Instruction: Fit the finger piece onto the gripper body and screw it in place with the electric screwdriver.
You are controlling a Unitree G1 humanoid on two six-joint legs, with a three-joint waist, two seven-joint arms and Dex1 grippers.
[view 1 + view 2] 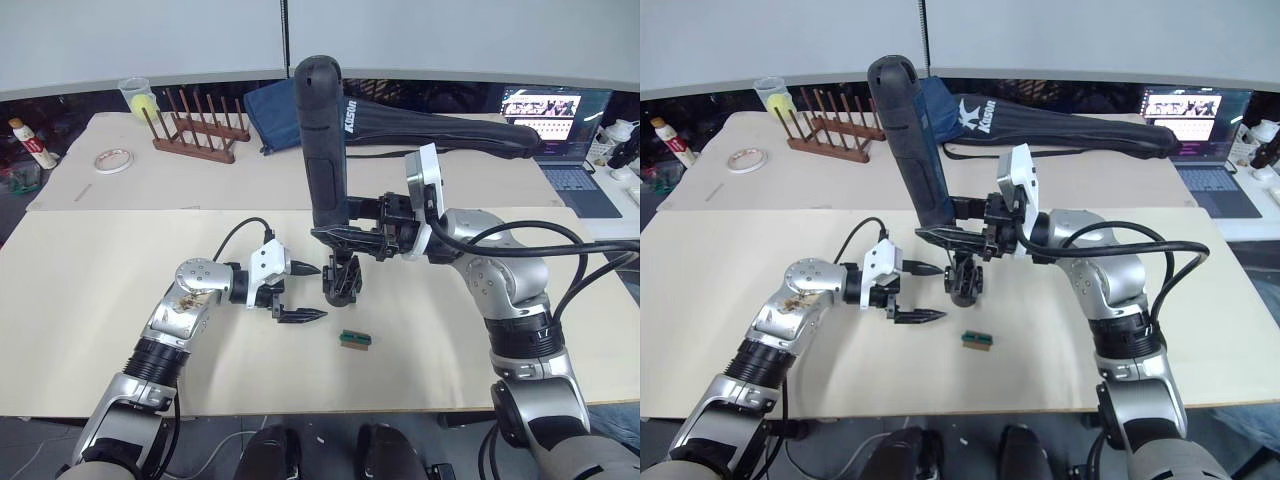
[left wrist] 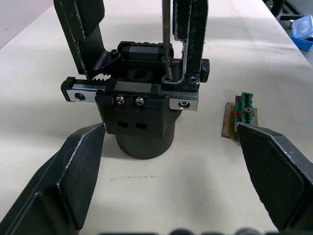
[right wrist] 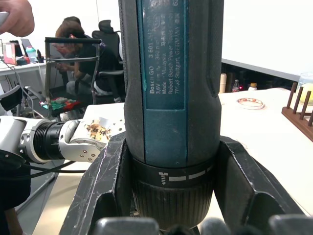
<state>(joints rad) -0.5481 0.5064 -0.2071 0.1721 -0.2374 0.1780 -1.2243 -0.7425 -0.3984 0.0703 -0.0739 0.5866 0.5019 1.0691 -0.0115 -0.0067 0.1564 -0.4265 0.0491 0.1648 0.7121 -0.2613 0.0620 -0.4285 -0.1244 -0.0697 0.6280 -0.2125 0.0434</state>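
The right gripper (image 1: 345, 238) is clamped on the electric screwdriver (image 1: 322, 140), holding it upright over the gripper body (image 1: 340, 280), which stands mid-table (image 1: 90, 300) on its barrel base. In the left wrist view the thin silver bit (image 2: 164, 39) meets a screw on top of the gripper body beside its mounted finger piece (image 2: 193, 29). The left gripper (image 1: 300, 292) waits just left of the body, fingers wide apart, holding nothing. A small green terminal block (image 1: 354, 339) lies near and right.
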